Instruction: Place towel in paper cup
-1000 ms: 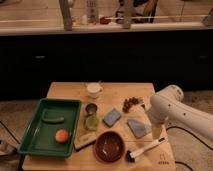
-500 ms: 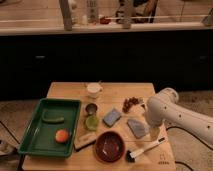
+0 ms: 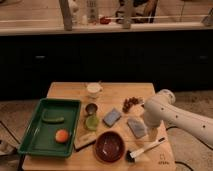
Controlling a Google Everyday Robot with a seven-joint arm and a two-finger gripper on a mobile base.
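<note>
Just right of the towel (image 3: 136, 127), low over the wooden tabletop (image 3: 120, 92): the gripper (image 3: 151, 132), at the end of a white arm (image 3: 172, 114) reaching in from the right. Fingers apparently spread, though hard to make out against the arm's pale shell; pinching nothing. Towel flat on the tabletop, right of centre, between the blue-grey pad (image 3: 112, 117) and the gripper, apart from the pad; touching the gripper or not, cannot tell. Paper cup (image 3: 93, 89) upright near the far edge, well apart from the towel. Lined up from the paper cup toward the near side: a small dark metallic cup (image 3: 91, 108), then a green cup (image 3: 91, 122), then a tan block (image 3: 85, 141) by the tray's corner. Brown bowl (image 3: 109, 146) near the front edge, a brush (image 3: 145, 149) just to its right, pale handle angled toward the arm. Reddish cluster (image 3: 131, 103) beyond the towel. Green tray (image 3: 40, 141) on the left, holding an orange round thing (image 3: 61, 135) and a long green thing (image 3: 52, 119).
</note>
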